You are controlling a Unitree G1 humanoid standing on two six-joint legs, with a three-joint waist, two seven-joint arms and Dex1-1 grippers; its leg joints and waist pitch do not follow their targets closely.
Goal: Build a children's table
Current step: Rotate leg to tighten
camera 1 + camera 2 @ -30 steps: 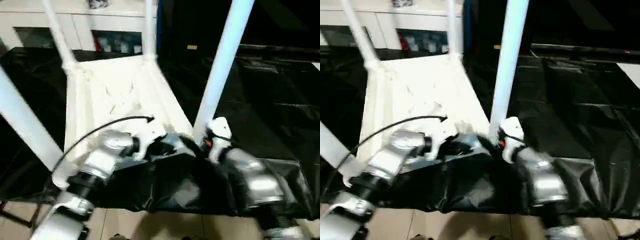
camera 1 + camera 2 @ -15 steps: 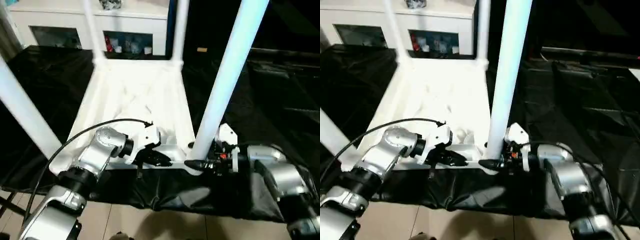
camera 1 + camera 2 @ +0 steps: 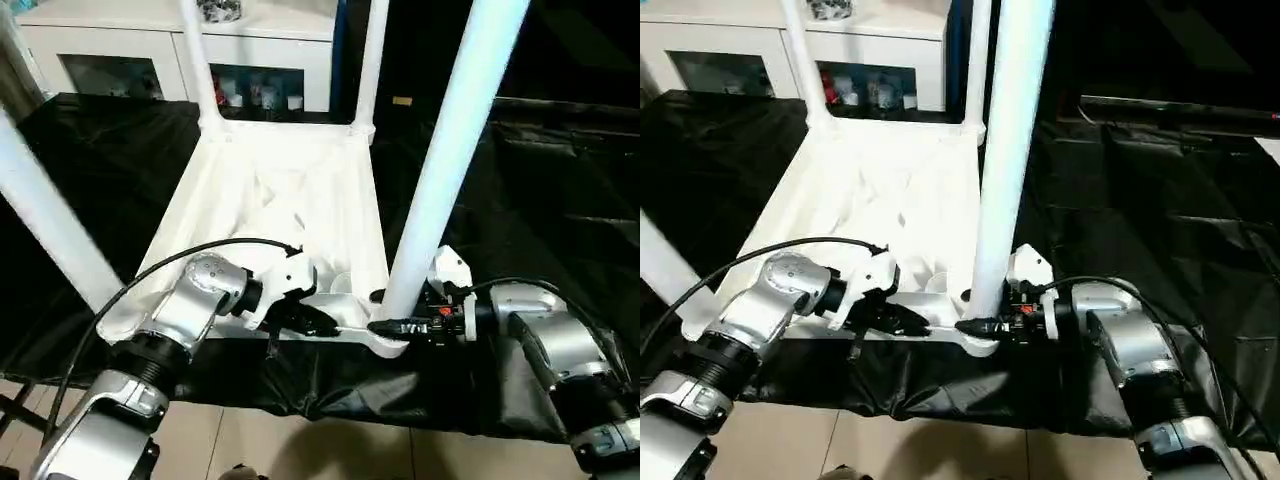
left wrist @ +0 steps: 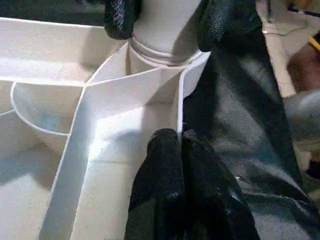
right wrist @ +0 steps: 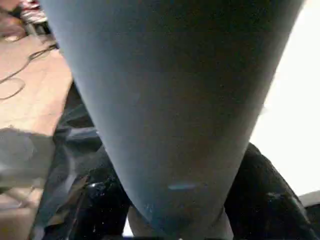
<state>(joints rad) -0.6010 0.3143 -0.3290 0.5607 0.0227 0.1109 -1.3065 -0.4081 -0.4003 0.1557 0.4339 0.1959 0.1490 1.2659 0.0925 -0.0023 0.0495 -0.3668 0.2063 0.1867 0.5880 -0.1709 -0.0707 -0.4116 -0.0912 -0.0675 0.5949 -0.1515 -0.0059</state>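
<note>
Upturned table [image 3: 290, 200] prob light but stiff plastic; near leg [image 3: 440, 190] straddled low by right tool [image 3: 385, 312], left tool [image 3: 322, 325] pressed shut at rim.

The table [image 3: 280, 210] is showing as smooth white plastic with a soft sheen, its ribbed underside and its round legs [image 3: 450, 160] alike. It is lying on a black sheet [image 3: 560, 190] that is looking like thin, creased plastic film, glossy where the light is catching it. The forearms [image 3: 560, 345] are gleaming like brushed silver metal, the fingers [image 4: 170, 195] are looking like matt black rubber, and the cabinet [image 3: 150, 45] is showing white panels with glass doors.
</note>
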